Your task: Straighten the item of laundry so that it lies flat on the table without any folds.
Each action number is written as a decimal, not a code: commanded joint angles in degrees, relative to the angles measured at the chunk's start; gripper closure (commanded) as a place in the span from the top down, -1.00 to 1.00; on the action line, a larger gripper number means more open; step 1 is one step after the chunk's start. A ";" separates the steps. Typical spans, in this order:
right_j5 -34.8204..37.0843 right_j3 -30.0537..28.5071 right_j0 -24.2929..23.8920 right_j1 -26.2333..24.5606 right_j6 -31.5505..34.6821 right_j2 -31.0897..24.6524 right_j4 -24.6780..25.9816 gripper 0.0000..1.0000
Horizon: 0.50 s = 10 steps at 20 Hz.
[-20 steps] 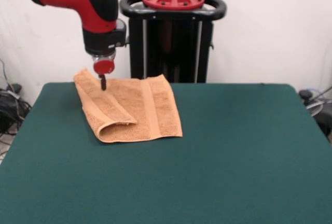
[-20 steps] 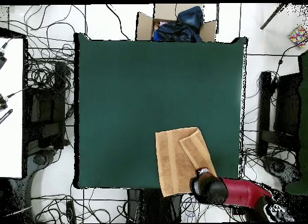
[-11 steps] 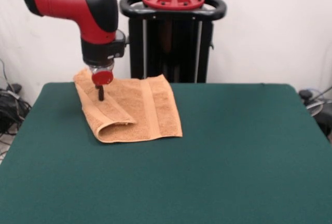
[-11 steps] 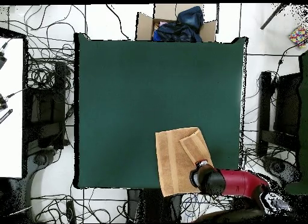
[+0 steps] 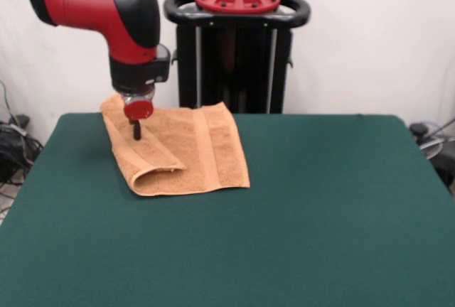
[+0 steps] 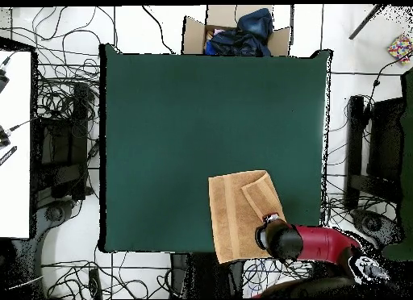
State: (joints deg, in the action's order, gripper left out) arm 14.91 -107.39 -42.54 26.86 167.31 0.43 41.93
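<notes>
A robotics lab is showing itself here. A red and black arm [image 5: 106, 8] is reaching out from a black pedestal [image 5: 237, 44] standing against a plain white wall [image 5: 370, 44], and a green felt-topped table [image 5: 298, 214] is filling the middle of the room. From overhead, tangled black cables [image 6: 60, 103] are sprawling over the pale floor along every edge of the table. A cardboard box [image 6: 234, 35] of dark cloth is sitting just beyond the table's far edge, and a white bench [image 6: 14, 143] with tools is running along the left side.
</notes>
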 commanded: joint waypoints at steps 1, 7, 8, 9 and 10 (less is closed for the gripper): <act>-0.36 9.91 2.32 -3.73 1.53 -3.04 -4.22 1.00; 0.33 10.79 3.92 -4.26 3.09 -2.48 -5.67 1.00; 0.46 11.08 4.49 -4.41 3.57 -2.21 -6.00 1.00; 0.73 11.46 4.68 -4.68 3.82 -2.37 -6.53 1.00; 0.84 11.88 5.16 -4.89 4.28 -2.23 -6.91 1.00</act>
State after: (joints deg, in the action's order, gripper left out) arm 17.65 -106.03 -40.43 26.46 167.31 1.26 40.46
